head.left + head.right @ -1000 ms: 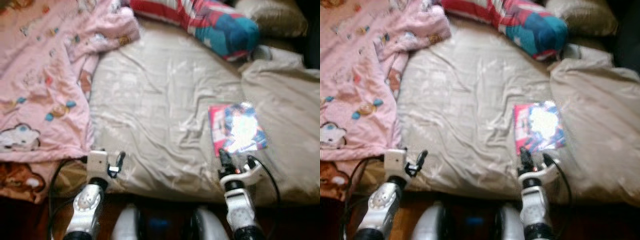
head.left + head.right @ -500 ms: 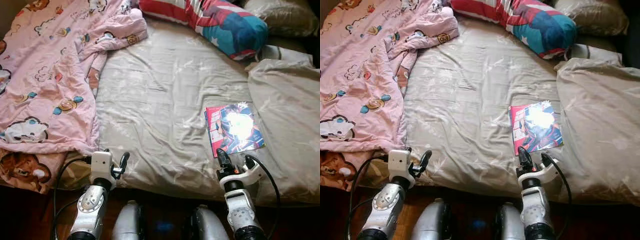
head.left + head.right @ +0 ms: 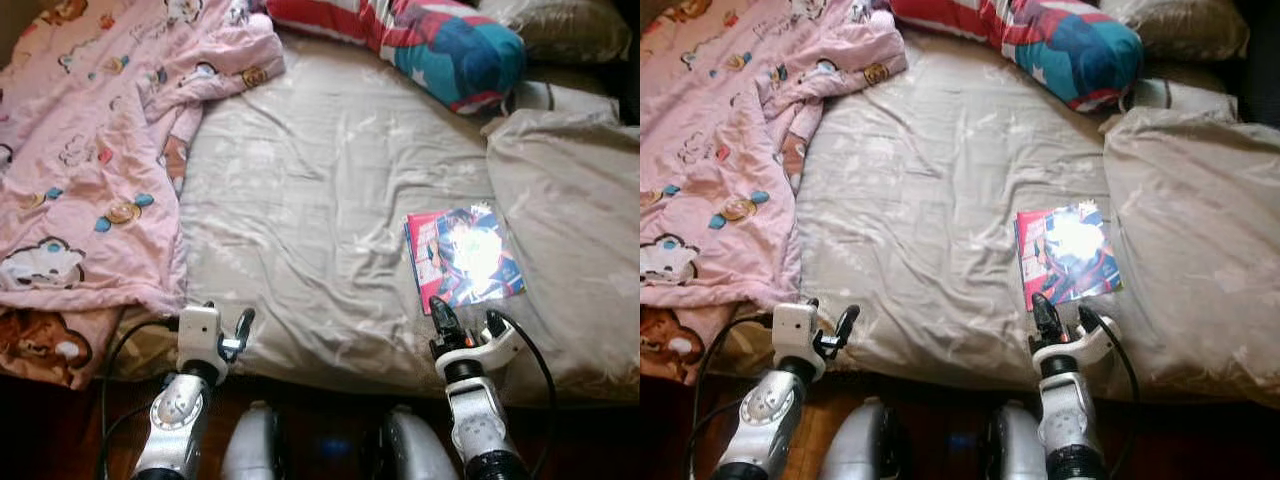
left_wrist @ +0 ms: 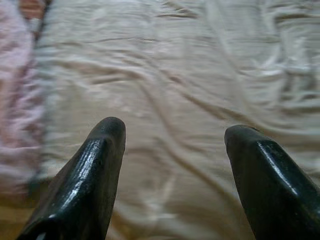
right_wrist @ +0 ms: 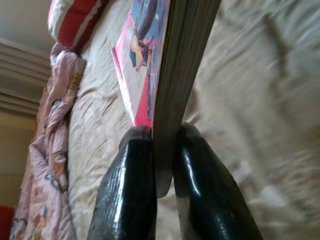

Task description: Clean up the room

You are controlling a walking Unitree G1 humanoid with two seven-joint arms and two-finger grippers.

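Above beige bed (image 3: 330, 200) — glossy red-blue book (image 3: 462, 257), right gripper (image 5: 159, 165) clamping.

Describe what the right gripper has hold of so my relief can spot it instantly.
Above the beige bed sheet, near its front edge, is a thick comic book, pinched at its near edge by the right gripper. It is the one glossy, flat, pink-and-blue thing among soft bedding.

Glossy comic book (image 3: 463, 257) — pink-and-blue cover, glare on it — is held above the bed (image 3: 320, 200) near its front edge, toward the right.
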